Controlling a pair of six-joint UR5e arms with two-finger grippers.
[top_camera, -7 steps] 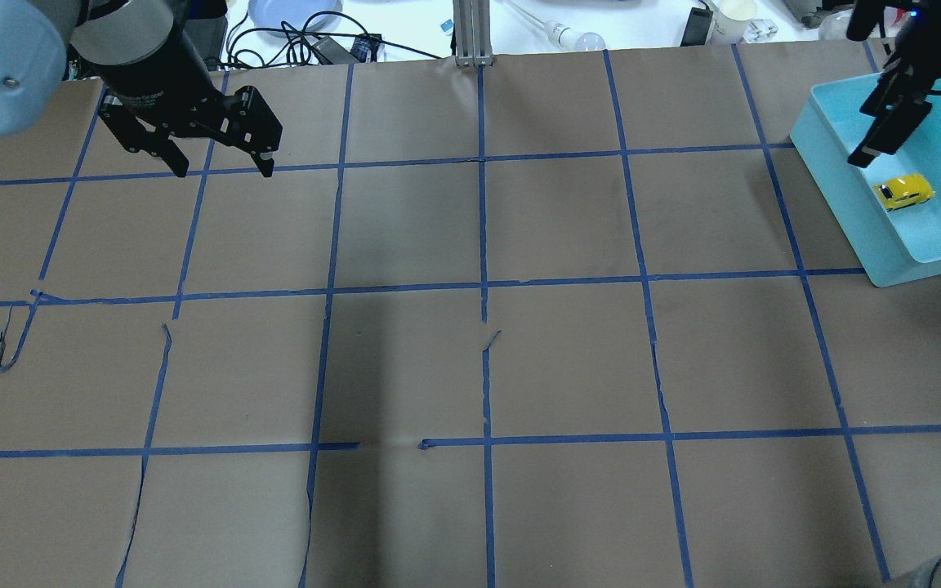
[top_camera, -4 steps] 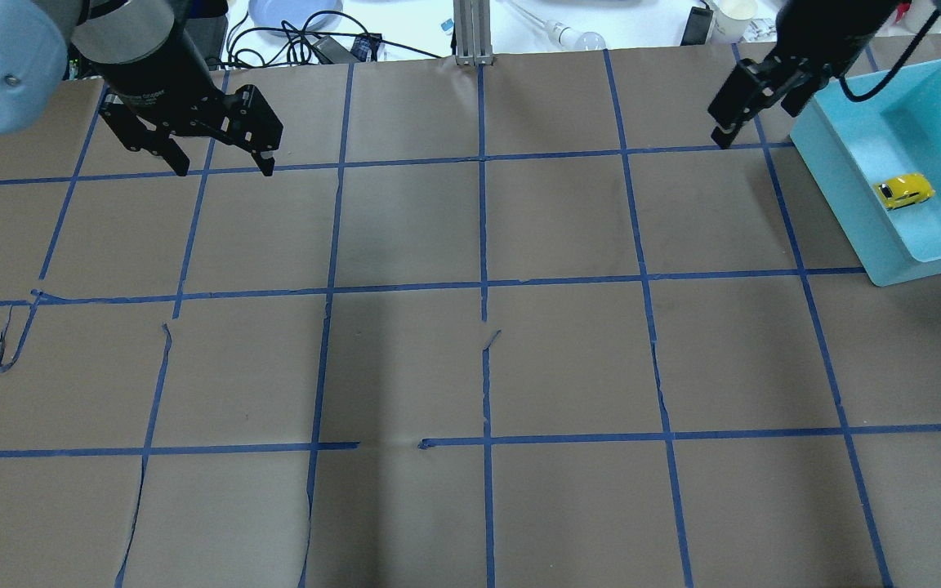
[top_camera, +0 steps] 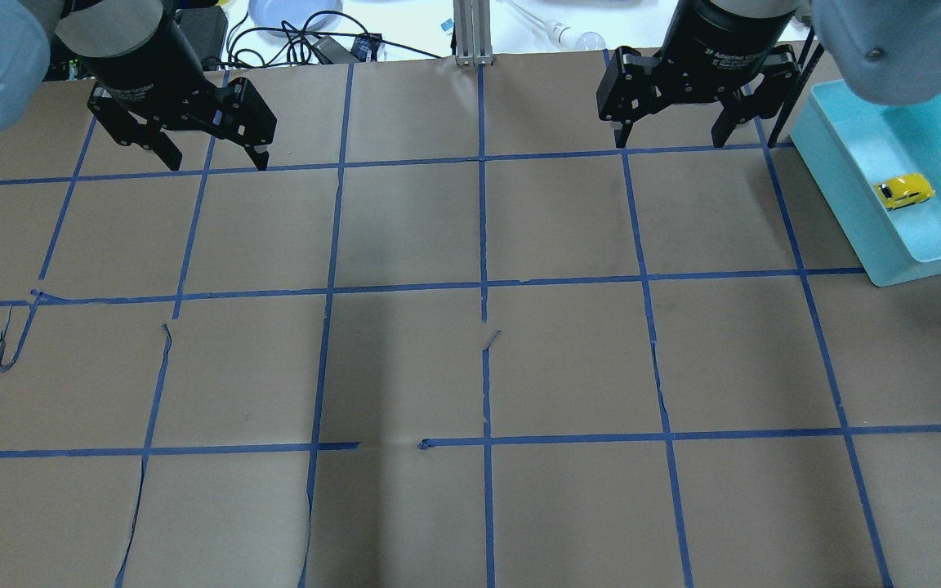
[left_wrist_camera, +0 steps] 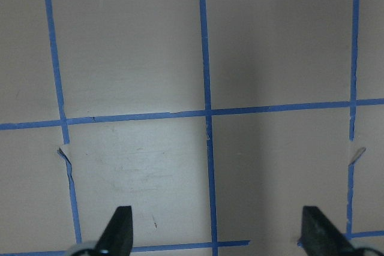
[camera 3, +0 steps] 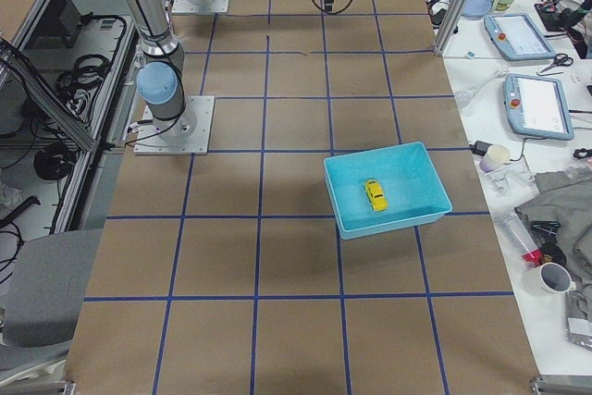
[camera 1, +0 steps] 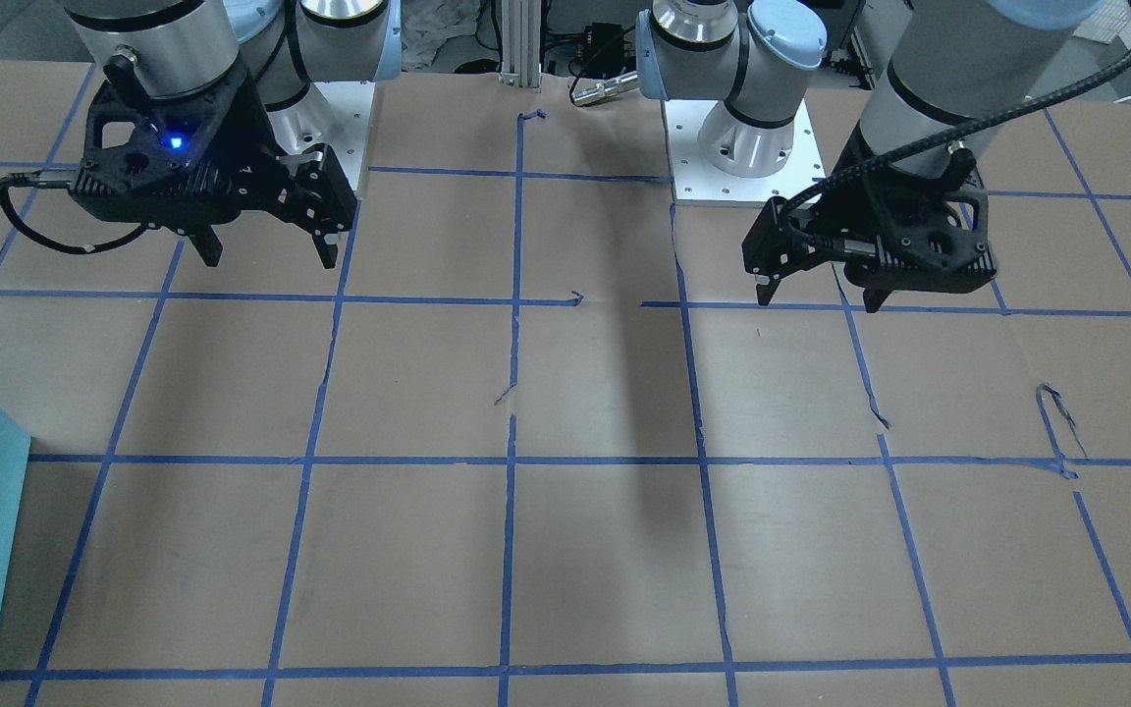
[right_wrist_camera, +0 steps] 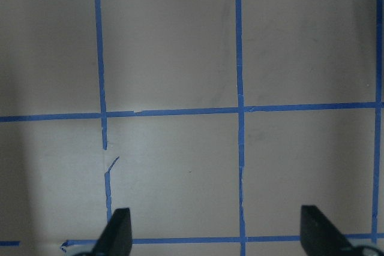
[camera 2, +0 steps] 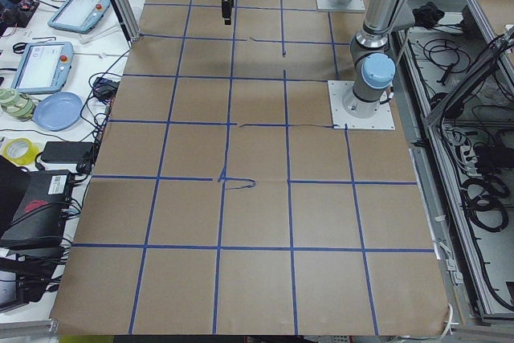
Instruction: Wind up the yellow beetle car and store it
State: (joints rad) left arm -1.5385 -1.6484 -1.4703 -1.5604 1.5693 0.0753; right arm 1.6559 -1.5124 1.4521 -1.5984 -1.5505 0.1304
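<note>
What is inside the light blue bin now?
Only the yellow beetle car, resting on the floor of the bin. The near wall hides a thin strip of floor.

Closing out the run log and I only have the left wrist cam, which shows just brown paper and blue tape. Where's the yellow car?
Observer: The small glossy yellow beetle toy car lies inside the light-blue plastic bin, at the far edge of the brown paper-covered table on the robot's right.
Operator: Is anything gripping it?
Observer: No. The right gripper hangs open and empty over bare paper beside the bin, clear of the car.
Operator: Where's my arm relative to the bin?
Observer: The left gripper hangs over the opposite, left side of the table, with the right gripper between it and the bin.
</note>
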